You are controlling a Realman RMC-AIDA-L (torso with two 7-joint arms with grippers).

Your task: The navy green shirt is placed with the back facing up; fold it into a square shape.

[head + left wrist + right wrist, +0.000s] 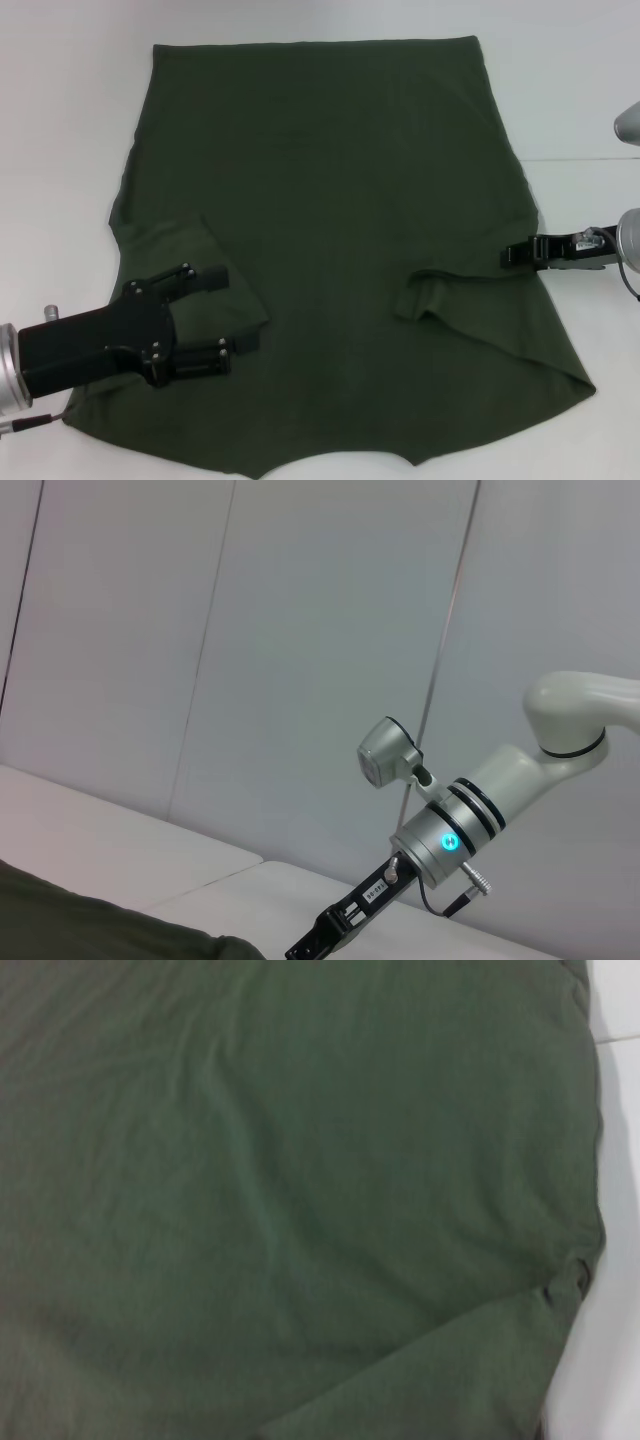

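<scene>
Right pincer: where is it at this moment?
In the head view, the right pincer sits at the right edge of the navy green shirt, beside the folded-in right sleeve.

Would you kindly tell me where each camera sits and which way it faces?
Head: above, looking down at the navy green shirt; left gripper and right gripper show.
Left wrist: low, facing across to the right arm.
Right wrist: close above shirt fabric; no body shows.
Shared: all three show the shirt.
</scene>
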